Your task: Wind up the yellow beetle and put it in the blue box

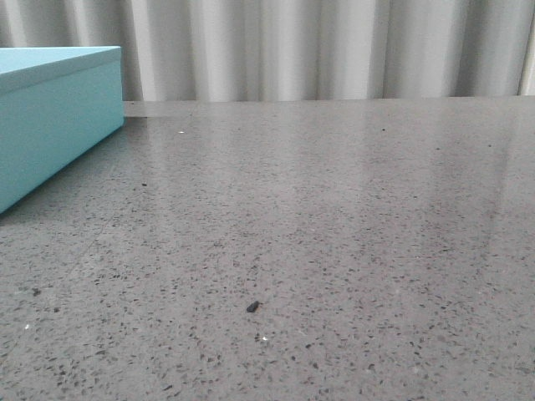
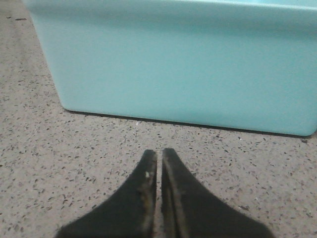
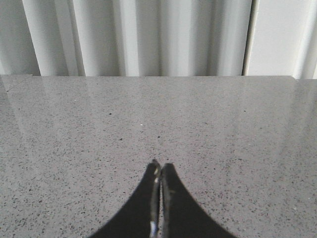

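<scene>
Blue box (image 1: 54, 117), the big light turquoise rectangular one with flat matte sides, is parked at the far left of the grey speckled stone-look surface (image 1: 334, 251) on my front feed. Its top is open, with a thin seam line under the edge. Only part of the box fits in frame there. The yellow beetle I can't find in any of my three views, so no idea where it's sitting.

The surface itself is polished enough to throw soft reflections of the white pleated curtain (image 1: 318, 46) hanging behind it. It's peppered with dark flecks, plus one small black crumb (image 1: 252, 307) lying loose near the front middle.

On the left wrist cam, the left tool (image 2: 159, 158) is low over the surface, its two black tapered fingers pressed together with just a hairline between them, nothing held. The inner edges look a bit scuffed and dusty. The box's plain side wall (image 2: 188, 64) fills the view straight past the fingertips, near but not touching, with a strip of bare surface between them and a thin shadow under the box's bottom edge.

Right wrist cam: right tool (image 3: 160, 168) is likewise closed tight and empty, aimed across open surface toward the curtain, with the box out of that view.
</scene>
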